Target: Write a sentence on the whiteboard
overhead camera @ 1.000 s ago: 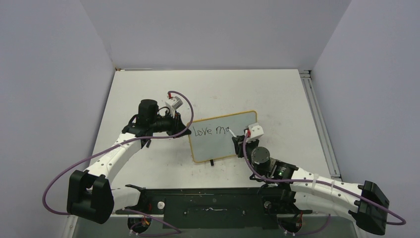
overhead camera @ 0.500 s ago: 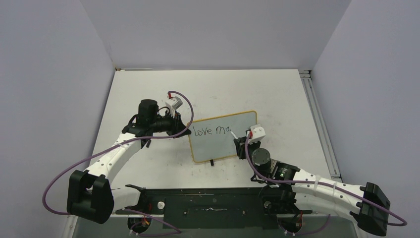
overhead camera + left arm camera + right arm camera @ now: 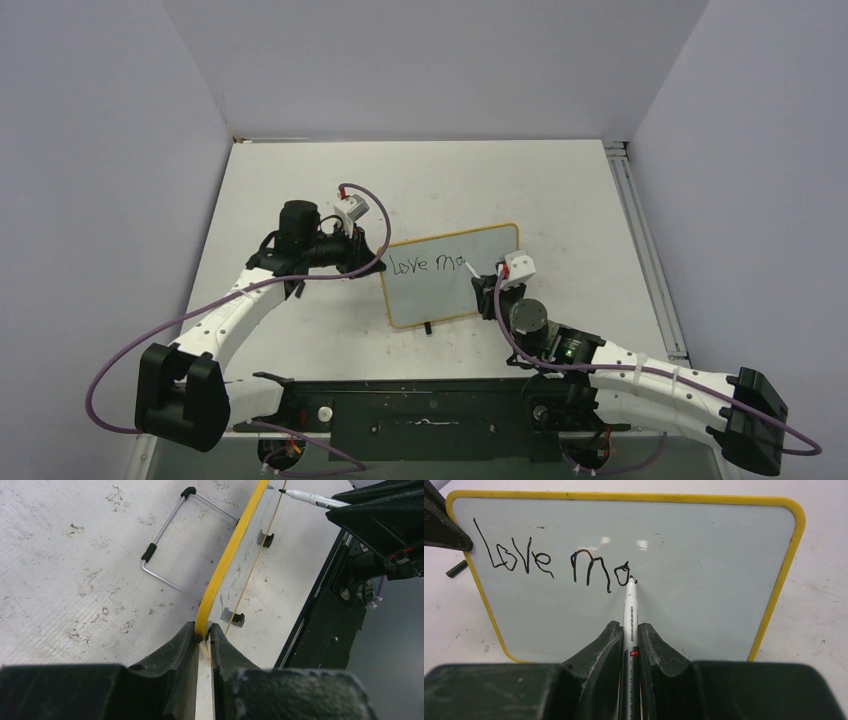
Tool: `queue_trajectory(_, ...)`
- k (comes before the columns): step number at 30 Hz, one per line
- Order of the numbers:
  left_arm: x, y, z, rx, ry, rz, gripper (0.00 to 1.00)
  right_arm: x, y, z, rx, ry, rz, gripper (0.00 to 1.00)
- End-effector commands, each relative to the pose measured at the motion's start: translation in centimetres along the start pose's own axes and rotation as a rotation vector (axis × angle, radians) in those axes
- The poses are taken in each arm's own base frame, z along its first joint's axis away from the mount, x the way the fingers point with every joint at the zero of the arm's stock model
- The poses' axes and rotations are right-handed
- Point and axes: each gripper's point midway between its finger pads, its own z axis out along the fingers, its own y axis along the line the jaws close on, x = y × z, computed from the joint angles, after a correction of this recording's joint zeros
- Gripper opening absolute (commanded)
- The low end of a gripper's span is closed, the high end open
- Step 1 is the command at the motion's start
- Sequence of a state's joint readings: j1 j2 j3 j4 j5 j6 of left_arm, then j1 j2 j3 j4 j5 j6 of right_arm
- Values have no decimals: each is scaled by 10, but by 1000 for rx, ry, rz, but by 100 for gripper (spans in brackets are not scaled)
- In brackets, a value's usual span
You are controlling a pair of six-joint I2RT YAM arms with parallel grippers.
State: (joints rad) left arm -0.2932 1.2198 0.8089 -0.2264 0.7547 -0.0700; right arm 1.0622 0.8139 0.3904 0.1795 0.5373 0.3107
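Observation:
The whiteboard (image 3: 470,295) with its yellow frame (image 3: 776,595) stands tilted mid-table. Black writing (image 3: 554,565) on it reads "Love ma"; it also shows in the top view (image 3: 428,264). My right gripper (image 3: 630,630) is shut on a white marker (image 3: 630,612). The marker's black tip is just off the board near the end of the "a". My left gripper (image 3: 202,632) is shut on the board's yellow frame (image 3: 227,555) at its left edge. In the top view the left gripper (image 3: 372,257) is at the board's upper left and the right gripper (image 3: 487,282) is in front of the board.
The board's wire stand (image 3: 172,545) with black tips rests on the scuffed white table behind the board. A black rail (image 3: 430,415) runs along the table's near edge by the arm bases. Grey walls enclose the table on three sides.
The right gripper and marker have moved slightly right along the writing line. The "a" after "m" has been drawn further. The left arm has not moved.

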Motion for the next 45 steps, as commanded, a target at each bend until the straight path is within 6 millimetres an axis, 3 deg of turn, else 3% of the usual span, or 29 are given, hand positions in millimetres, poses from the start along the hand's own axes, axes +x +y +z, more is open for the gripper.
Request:
queue_trajectory(1,-14,-2,-6,-18,-29,42,0,-34,8,4,-3,-95,11,5)
queue_trajectory(8,-14,-2,-6,-19,-29,42,0,-34,12,11,-2,-93,-16,5)
queue_trajectory(38,-13,-2,-5,-16,-25,36,0,12,-6,3,48,21,7,5)
queue_trajectory(40,-13,-1,-5,-16,-24,35,0,6,-7,-1,45,2,27,5)
queue_trajectory(45,-14,-2,-5,-16,-25,37,0,12,-13,-1,78,19,14,5)
